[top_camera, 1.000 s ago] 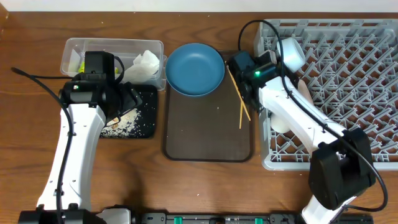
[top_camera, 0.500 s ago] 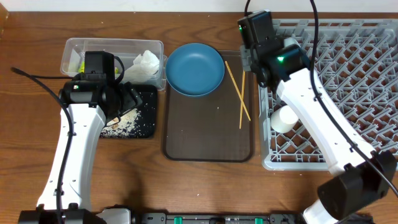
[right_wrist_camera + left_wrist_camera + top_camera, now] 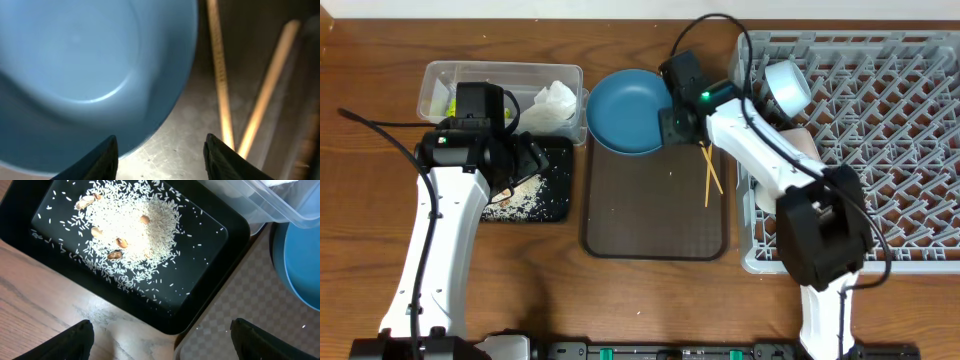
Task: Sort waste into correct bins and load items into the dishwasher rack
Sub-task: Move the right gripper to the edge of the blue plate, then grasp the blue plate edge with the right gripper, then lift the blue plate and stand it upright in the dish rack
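1. Wooden surface (image 3: pixel 360 250) with two arms over it. Grey dishwasher rack (image 3: pixel 890 150) sits far right, brown serving tray (image 3: pixel 655 225) in the middle.
2. Clear tub (image 3: pixel 500 75) at back left holds the crumpled napkin (image 3: pixel 556 102) at its right end and the yellow-green wrapper (image 3: pixel 446 100) at its left end.
3. Black tray (image 3: pixel 227 260) sits just in front of the tub. Rice crumbs (image 3: pixel 130 235) are heaped inside it, with a few brown bits mixed in.
4. Blue plate (image 3: pixel 625 110) rests on the serving tray's back-left corner and overhangs its edge.
5. Two chopsticks (image 3: pixel 711 178) lie crossed on the serving tray's right side, just beside the rack.
6. Pale bowl (image 3: pixel 787 85) is tilted among the pegs in the rack's back-left corner.
7. Left pincer (image 3: pixel 161 337) is wide and empty. It hovers over a corner of the black tray where it borders the serving tray.
8. Right pincer (image 3: pixel 161 152) is about half open and grips nothing. It is over the plate's right rim, which runs under the gap between the tips, with the chopsticks just to one side. Cannot tell whether it touches the plate.
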